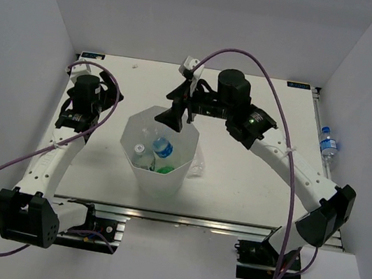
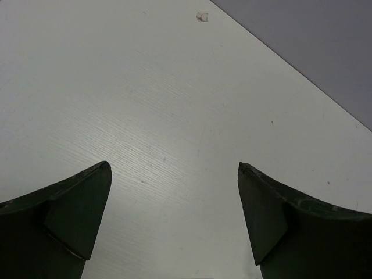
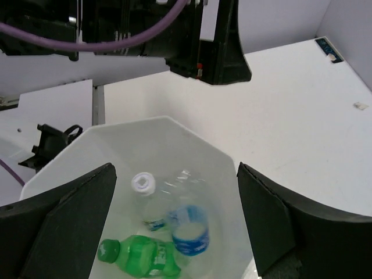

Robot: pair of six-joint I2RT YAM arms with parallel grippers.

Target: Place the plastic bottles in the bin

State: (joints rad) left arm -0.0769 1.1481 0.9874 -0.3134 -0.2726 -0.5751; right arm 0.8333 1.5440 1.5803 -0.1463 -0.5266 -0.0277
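The bin (image 1: 139, 174) stands on the table (image 1: 234, 190) near its middle, between the two arms, and three plastic bottles are at its bottom. The green bottle (image 3: 142, 256) lies on its side. Its long axis runs across the right wrist view, with the green cap at the left of that view. Just beside it is the white-capped bottle (image 3: 143, 192), clear, with its cap turned upward. Next to both is the blue-label bottle (image 3: 189, 229), clear and blurred, so I cannot tell which way it points. The writing on its blue band cannot be read.

One more clear bottle, the outside bottle (image 1: 327, 144), is at the right edge of the table, well apart from the bin. Its long axis runs from far to near, and the print on its blue label is too small to read.

The right gripper (image 3: 174, 168) hangs over the far rim of the bin with its fingers spread wide and nothing between them. The left gripper (image 2: 174, 168) is over bare table to the left of the bin, its fingers also spread and holding nothing. The blue stickers (image 1: 92, 54) at the far corners of the table carry text too small to read.
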